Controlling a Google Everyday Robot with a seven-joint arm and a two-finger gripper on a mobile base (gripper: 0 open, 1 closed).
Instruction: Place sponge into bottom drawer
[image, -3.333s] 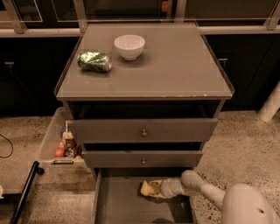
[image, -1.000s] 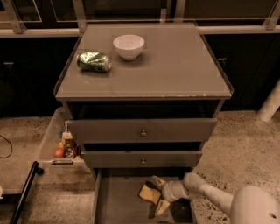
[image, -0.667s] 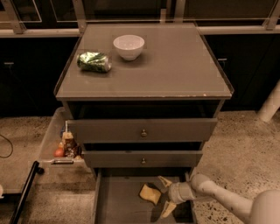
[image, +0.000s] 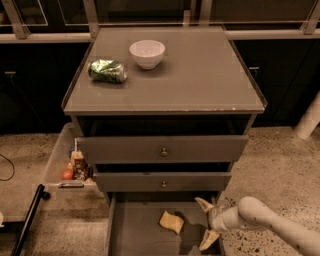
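The pale-yellow sponge (image: 171, 222) lies on the flat grey floor of the pulled-out bottom drawer (image: 135, 235), near its middle. My gripper (image: 205, 225) is open, at the drawer's right side, just right of the sponge and apart from it. Its two yellowish fingers are spread, one above and one below. The white arm comes in from the lower right.
A white bowl (image: 147, 53) and a green crumpled can (image: 107, 70) sit on the cabinet top (image: 200, 80). Two upper drawers with round knobs (image: 163, 151) stand slightly open. A clear bin (image: 67, 165) with snacks hangs at the cabinet's left. A white post (image: 310, 120) stands at the right.
The gripper let go of the sponge, which now lies on the drawer floor. The gripper opened and drew back to the right.
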